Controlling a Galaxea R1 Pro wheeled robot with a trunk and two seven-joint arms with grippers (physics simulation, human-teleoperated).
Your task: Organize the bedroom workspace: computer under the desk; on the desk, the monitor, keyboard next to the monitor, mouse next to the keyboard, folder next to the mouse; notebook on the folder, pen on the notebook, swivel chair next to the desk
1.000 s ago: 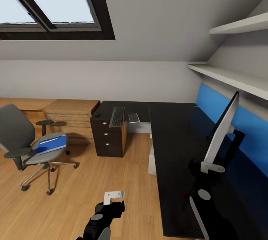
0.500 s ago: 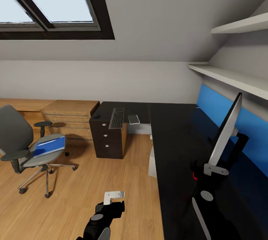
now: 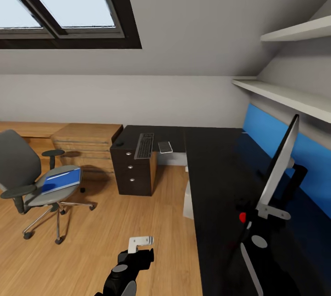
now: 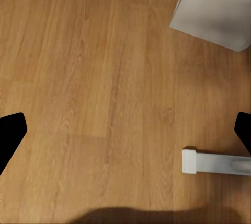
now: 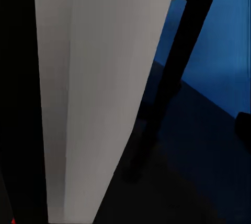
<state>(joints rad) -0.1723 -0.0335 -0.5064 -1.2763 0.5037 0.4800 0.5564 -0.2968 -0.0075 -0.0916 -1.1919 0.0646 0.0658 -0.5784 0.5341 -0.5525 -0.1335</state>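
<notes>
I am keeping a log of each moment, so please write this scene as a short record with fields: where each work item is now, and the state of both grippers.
monitor: upright, on the desk, at the right gripper
keyboard: on far desk wing
mouse: beside keyboard
folder: on swivel chair seat
computer: on floor
left gripper: open, over floor
right gripper state: open

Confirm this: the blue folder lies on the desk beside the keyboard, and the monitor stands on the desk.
Not quite. In the head view the blue folder lies on the swivel chair seat, not on the desk beside the keyboard. The monitor does stand on the desk.
</notes>
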